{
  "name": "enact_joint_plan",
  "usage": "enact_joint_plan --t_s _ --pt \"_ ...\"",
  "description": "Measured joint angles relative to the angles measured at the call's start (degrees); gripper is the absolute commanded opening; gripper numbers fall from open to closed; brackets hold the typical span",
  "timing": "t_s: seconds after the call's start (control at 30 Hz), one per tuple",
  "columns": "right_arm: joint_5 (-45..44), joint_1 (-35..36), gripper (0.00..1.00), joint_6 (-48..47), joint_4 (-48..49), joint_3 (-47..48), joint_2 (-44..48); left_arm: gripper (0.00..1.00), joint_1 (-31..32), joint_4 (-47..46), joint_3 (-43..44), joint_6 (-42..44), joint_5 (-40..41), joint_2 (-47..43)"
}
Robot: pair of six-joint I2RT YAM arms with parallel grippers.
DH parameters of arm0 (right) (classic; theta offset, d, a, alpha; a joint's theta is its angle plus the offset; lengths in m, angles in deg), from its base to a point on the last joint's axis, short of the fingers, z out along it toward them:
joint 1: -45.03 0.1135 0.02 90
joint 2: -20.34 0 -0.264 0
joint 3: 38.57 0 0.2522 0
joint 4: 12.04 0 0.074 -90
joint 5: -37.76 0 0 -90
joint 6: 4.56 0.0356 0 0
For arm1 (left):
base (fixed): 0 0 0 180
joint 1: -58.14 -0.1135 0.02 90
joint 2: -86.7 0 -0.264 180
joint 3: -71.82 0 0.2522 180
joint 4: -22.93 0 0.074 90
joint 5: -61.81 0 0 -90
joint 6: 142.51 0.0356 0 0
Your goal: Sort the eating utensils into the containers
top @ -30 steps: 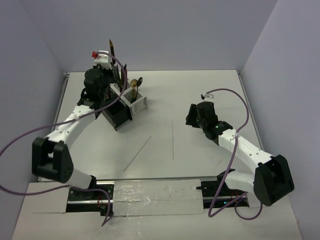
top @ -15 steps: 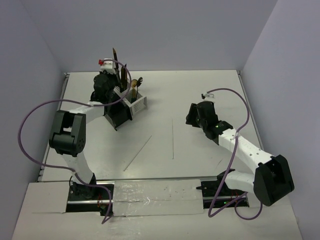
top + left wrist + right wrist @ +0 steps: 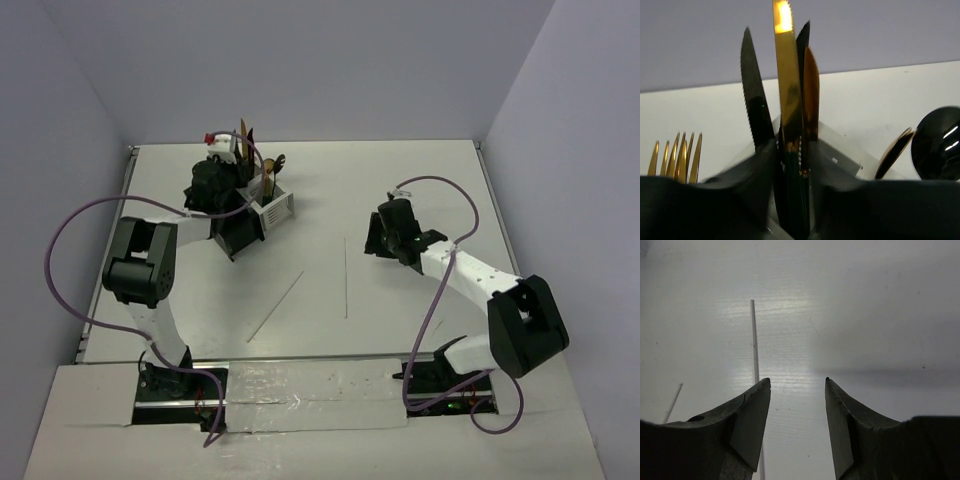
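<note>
The black caddy [image 3: 238, 232] and the white caddy [image 3: 276, 207] stand joined at the back left, with utensils upright in them. My left gripper [image 3: 232, 172] is over them, shut on the dark handle of a gold knife [image 3: 787, 75] held upright. A black knife [image 3: 755, 100], gold forks [image 3: 677, 160], a black spoon [image 3: 940, 145] and a gold spoon [image 3: 895, 152] stand around it. Two pale chopsticks lie on the table, one [image 3: 346, 278] in the middle and one [image 3: 276, 305] to its left. My right gripper [image 3: 373, 240] is open and empty just right of the middle chopstick [image 3: 755, 340], which passes under its left finger [image 3: 752, 415].
The second chopstick [image 3: 672, 402] shows at the left edge of the right wrist view. Purple cables loop off both arms. Walls close the table at the back and on both sides.
My left gripper has moved right and down with the gold knife, closer over the caddies. My right gripper has shifted a little left toward the middle chopstick.
</note>
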Motion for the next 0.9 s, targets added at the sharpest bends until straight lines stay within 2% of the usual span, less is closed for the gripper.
enact_joint_plan --t_s 0.17,0.33,0.47,0.73,0.83,0.9 --pt "0.52 2.58 0.56 -0.02 -3.74 3.58 -4.66 0.68 -0.15 0.59 -2.45 -0.79 0.39 -0.92" --pt "0.57 6.19 0.56 -0.13 -6.29 8.63 -10.64 0.73 -0.50 5.18 -2.56 -1.88 0.94 -5.49" --pt "1.51 8.17 0.57 -0.24 -8.35 12.02 -15.39 0.78 -0.81 12.72 -2.45 -1.62 3.69 -13.11" --pt "0.76 10.60 0.55 -0.74 -14.34 17.27 -25.00 0.86 -3.93 35.89 -1.09 3.76 6.43 -31.98" --pt "0.09 11.74 0.51 -0.79 -15.50 17.97 -25.75 0.89 -7.63 41.05 -6.49 6.84 6.27 -40.92" --pt "-0.81 12.57 0.41 -0.83 -16.92 19.45 -26.99 0.90 -9.75 43.91 -10.91 9.27 6.71 -46.90"
